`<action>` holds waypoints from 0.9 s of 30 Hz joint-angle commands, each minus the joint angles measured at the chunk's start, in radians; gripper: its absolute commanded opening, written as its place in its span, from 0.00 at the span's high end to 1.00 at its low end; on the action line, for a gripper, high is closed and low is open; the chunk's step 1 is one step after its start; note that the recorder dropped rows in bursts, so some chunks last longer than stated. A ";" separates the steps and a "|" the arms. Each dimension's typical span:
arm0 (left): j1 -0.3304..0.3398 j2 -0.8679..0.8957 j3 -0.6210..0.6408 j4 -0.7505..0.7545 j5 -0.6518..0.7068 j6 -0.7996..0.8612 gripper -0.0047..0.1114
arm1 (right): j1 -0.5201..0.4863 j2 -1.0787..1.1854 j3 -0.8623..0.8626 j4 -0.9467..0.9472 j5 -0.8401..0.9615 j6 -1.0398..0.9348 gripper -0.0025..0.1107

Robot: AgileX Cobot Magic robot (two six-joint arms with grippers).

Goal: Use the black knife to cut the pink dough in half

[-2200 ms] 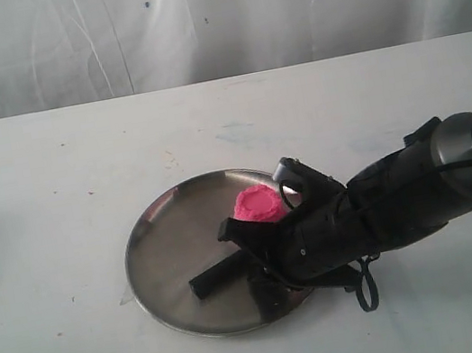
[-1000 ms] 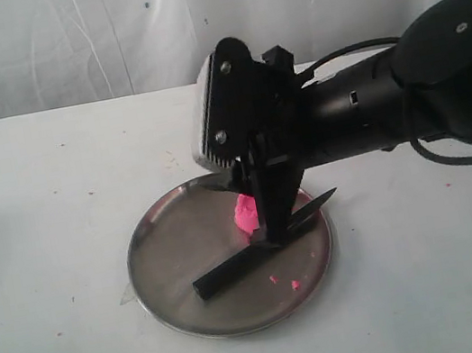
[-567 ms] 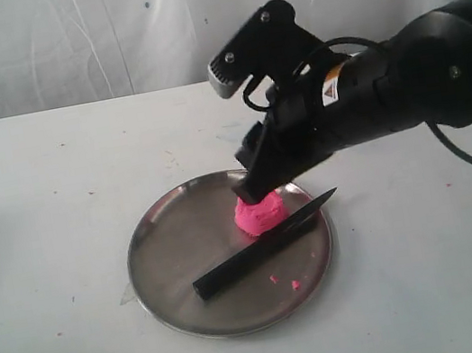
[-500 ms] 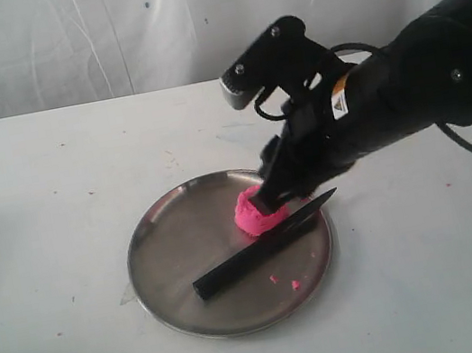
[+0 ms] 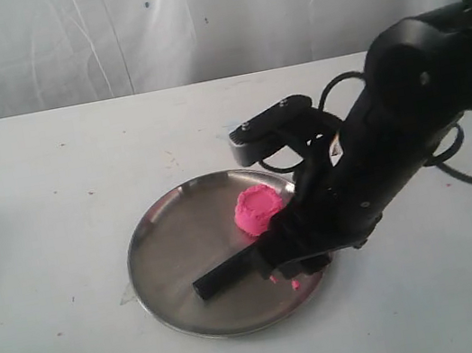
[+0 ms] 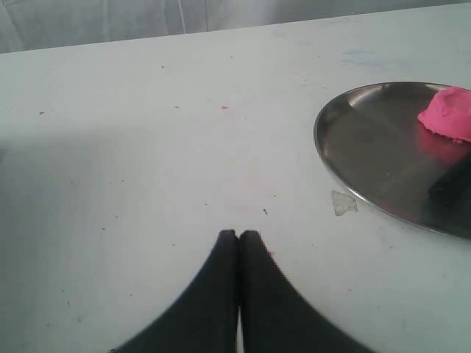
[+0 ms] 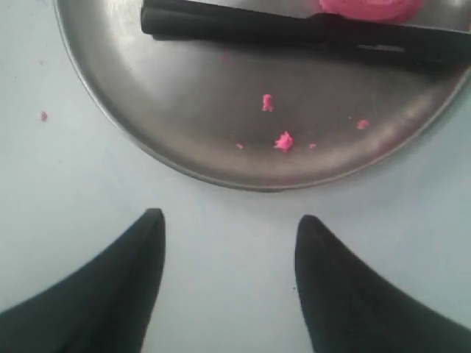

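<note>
The pink dough (image 5: 260, 207) sits as one rounded lump on the right part of the steel plate (image 5: 176, 251). In front of it the black knife (image 5: 226, 276) lies flat on the plate, its blade hidden behind my right arm. My right gripper (image 7: 229, 217) is open and empty, low over the table just outside the plate's rim (image 7: 184, 95), with the knife (image 7: 294, 29) and dough (image 7: 368, 7) beyond it. In the exterior view that gripper (image 5: 302, 263) is at the plate's front right. My left gripper (image 6: 239, 234) is shut and empty, well off to the side of the plate (image 6: 368, 147) and dough (image 6: 449, 112).
Small pink crumbs (image 7: 283, 140) lie on the plate near the rim, and one crumb (image 7: 44, 115) on the white table. A small clear scrap (image 6: 344, 202) lies by the plate's edge. A white curtain (image 5: 190, 20) hangs behind the table.
My right arm has swung from the dough to the plate's front right rim, now covering the knife's blade. The knife and dough have stayed where they were.
</note>
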 commanded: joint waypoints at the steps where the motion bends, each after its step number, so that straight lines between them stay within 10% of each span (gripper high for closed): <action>1: 0.002 -0.005 0.003 -0.004 -0.002 -0.009 0.96 | 0.064 0.067 -0.007 -0.199 -0.087 0.367 0.42; 11: 0.002 -0.005 0.003 -0.004 -0.002 -0.009 0.96 | 0.168 0.123 -0.009 -0.668 -0.351 1.428 0.39; 27: 0.002 -0.005 0.003 -0.004 -0.002 -0.009 0.96 | 0.207 0.316 -0.070 -0.613 -0.346 1.683 0.44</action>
